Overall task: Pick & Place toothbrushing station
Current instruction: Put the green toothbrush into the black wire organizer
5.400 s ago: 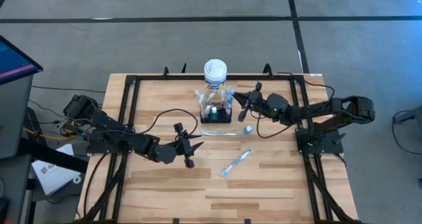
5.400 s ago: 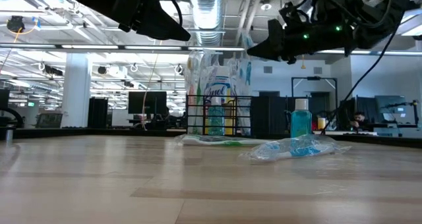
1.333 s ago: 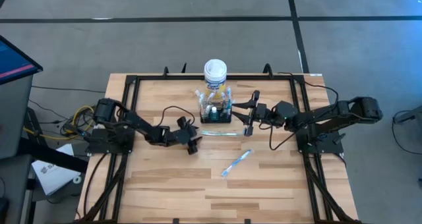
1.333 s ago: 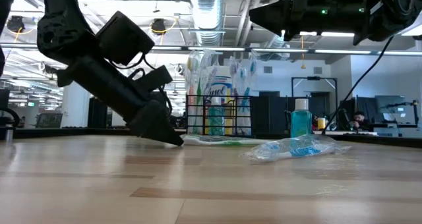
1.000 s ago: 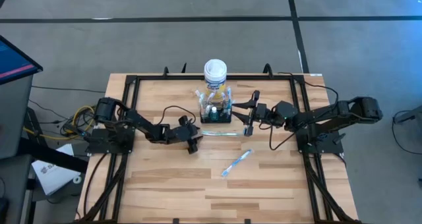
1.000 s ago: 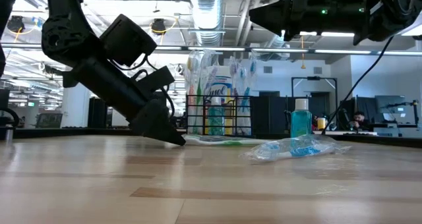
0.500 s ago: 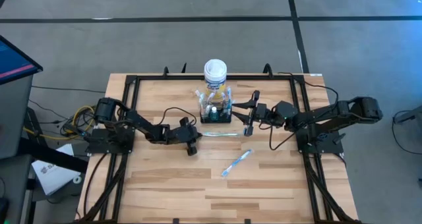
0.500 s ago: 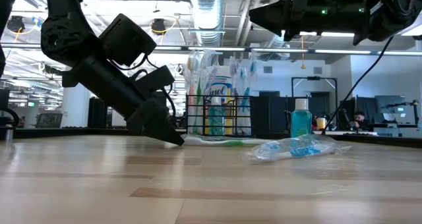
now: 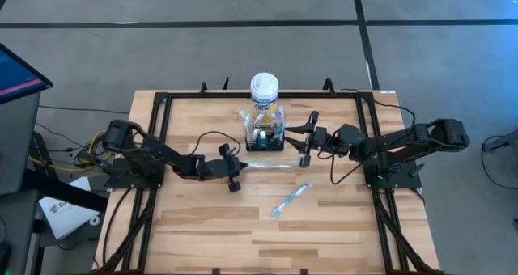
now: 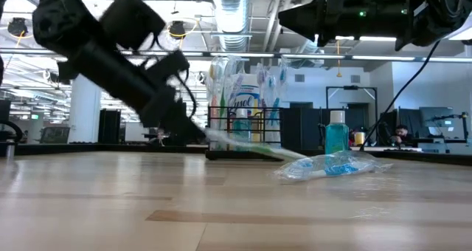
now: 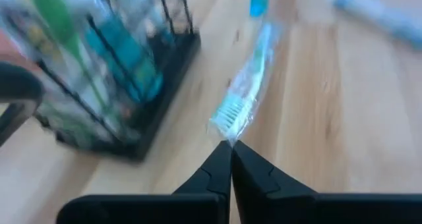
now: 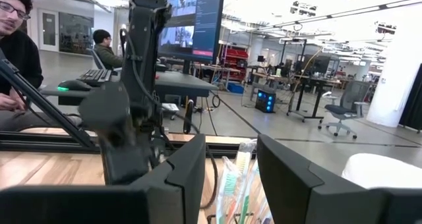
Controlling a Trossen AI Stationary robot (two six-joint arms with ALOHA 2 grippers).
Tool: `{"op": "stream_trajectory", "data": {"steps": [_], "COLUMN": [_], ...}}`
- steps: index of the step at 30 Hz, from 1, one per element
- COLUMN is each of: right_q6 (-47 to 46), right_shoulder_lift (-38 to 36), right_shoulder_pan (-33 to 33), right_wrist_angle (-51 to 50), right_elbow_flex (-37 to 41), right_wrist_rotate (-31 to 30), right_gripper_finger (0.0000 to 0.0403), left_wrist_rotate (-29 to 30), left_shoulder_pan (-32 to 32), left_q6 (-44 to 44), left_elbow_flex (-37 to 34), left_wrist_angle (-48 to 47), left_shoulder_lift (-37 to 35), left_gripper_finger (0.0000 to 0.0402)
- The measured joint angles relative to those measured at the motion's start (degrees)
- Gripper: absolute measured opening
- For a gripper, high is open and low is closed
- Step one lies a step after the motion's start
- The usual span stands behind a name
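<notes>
The toothbrushing station, a low black wire-mesh caddy (image 9: 265, 141) (image 10: 270, 127) holding wrapped toothbrushes, stands at the table's far middle, in front of a yellow white-lidded canister (image 9: 264, 90). My left gripper (image 9: 237, 169) (image 11: 231, 147), just left of the caddy and nearer than it, is shut on a toothbrush in a clear wrapper (image 9: 269, 165) (image 10: 254, 148). My right gripper (image 9: 307, 142) (image 12: 231, 184) hovers open just right of the caddy, above the table, touching nothing. My left gripper pinches the wrapped toothbrush's bristle end (image 11: 225, 124) between its two fingertips. The fingers slant down from the table's left, in line with the brush. That end is raised off the table; the brush slopes down to its other end (image 10: 295, 156), on the wood.
A second wrapped toothbrush (image 9: 290, 200) (image 10: 332, 165) lies nearer the front, right of centre. A small blue bottle (image 10: 336, 136) stands right of the caddy. A black frame (image 9: 158, 113) rims the table. People sit in the room beyond (image 12: 20, 33).
My left gripper has come down, shut on the toothbrush's bristle end and gone up slightly. That end of the brush has lifted off the wood while its other end has stayed down. My right arm has moved, rising a little, and opened its gripper.
</notes>
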State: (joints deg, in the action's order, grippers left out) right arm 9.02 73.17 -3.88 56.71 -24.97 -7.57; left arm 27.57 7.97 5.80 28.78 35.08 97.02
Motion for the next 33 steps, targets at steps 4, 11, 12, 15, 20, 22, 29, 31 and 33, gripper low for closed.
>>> {"op": "stream_trajectory", "data": {"steps": [4,11,12,15,20,22,29,31,33], "right_q6": [0.0,-1.0,-1.0,-1.1,-1.1,-1.7,-3.2,-3.2,-3.3], "right_shoulder_lift": [0.0,0.0,0.0,0.0,0.0,0.0,0.0,0.0,0.0], "right_shoulder_pan": [0.0,0.0,0.0,0.0,0.0,0.0,0.1,0.1,0.1], "right_wrist_angle": [-0.2,-0.2,-0.2,-0.2,-0.2,-0.4,-0.9,-1.0,-1.2], "right_elbow_flex": [0.0,0.0,0.0,0.0,0.0,0.0,0.0,0.0,-0.1], "right_wrist_rotate": [0.0,0.0,0.0,0.0,0.0,0.0,0.3,1.6,2.7], "right_gripper_finger": [0.0127,0.0127,0.0127,0.0127,0.0127,0.0127,0.0127,0.0127,0.0127], "left_wrist_rotate": [2.6,7.7,8.3,9.8,10.2,10.2,11.1,11.4,11.5], "left_shoulder_pan": [1.6,4.7,4.9,5.5,5.7,5.7,5.7,5.7,5.7], "left_q6": [-1.5,-7.1,-7.8,-9.7,-12.7,-14.6,-20.9,-22.5,-23.9], "left_elbow_flex": [0.0,0.1,0.1,0.1,1.6,3.0,8.1,9.6,10.9], "left_wrist_angle": [-1.5,-2.0,-1.9,-1.9,-1.9,-2.0,-3.3,-3.2,-3.2], "left_shoulder_lift": [-5.0,-12.1,-13.0,-15.4,-18.0,-18.1,-18.1,-18.1,-18.1], "left_gripper_finger": [0.0000,0.0000,0.0000,0.0000,0.0000,0.0000,0.0000,0.0000,0.0000]}}
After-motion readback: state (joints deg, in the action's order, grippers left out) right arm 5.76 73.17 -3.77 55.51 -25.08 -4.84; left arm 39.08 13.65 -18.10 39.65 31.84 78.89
